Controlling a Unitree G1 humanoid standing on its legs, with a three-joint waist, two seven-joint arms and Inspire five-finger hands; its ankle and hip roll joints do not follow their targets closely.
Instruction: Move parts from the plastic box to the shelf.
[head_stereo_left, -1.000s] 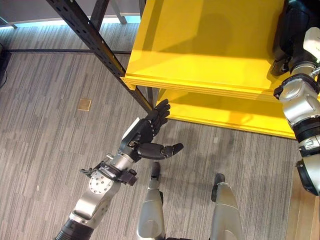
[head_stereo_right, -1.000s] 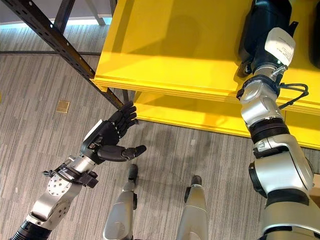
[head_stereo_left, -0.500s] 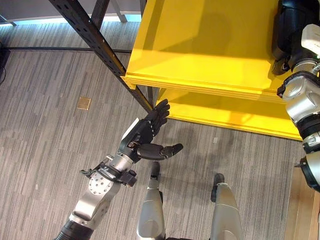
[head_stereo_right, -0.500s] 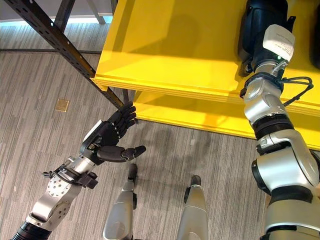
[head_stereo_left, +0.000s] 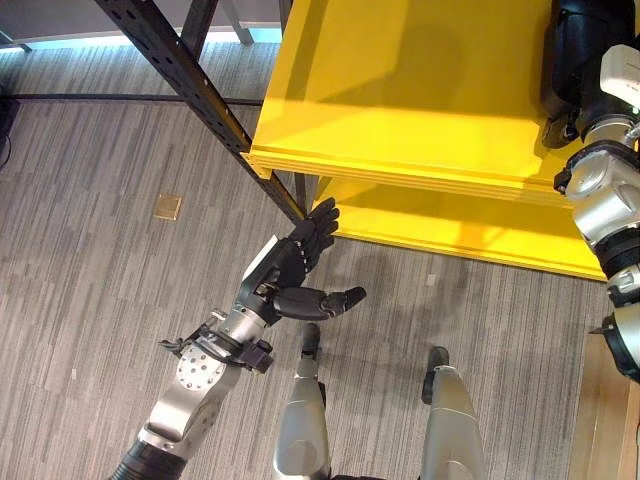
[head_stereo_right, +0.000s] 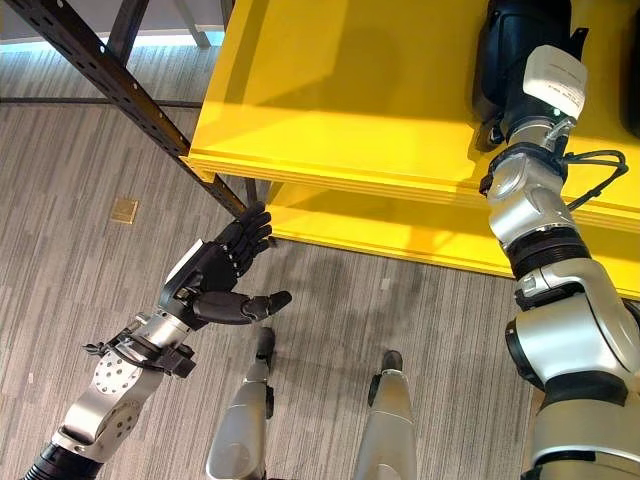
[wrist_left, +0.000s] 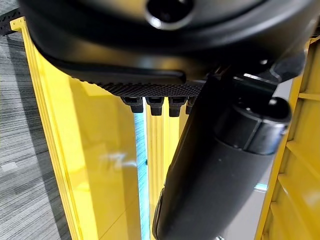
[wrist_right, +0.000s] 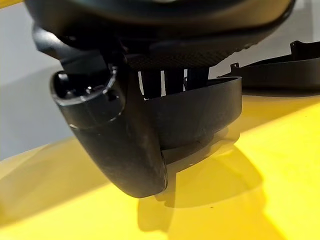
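The left hand (head_stereo_left: 285, 268) hung open and empty well above the floor. Farther off, the right hand (wrist_right: 120, 145) gripped a dark curved part (wrist_right: 210, 107) on the yellow shelf (head_stereo_left: 400, 130) (near its front edge); a careless release risked it sliding off.

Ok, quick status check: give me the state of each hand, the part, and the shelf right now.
Left hand: open, fingers straight, holding nothing, hanging over the floor just below the shelf's front corner.
Right hand: thumb and fingers closed on the black part, up on the shelf.
Black part: gripped, its lower edge at the yellow surface; another black piece lies behind it.
Yellow shelf: upper board bare on the robot's left side.
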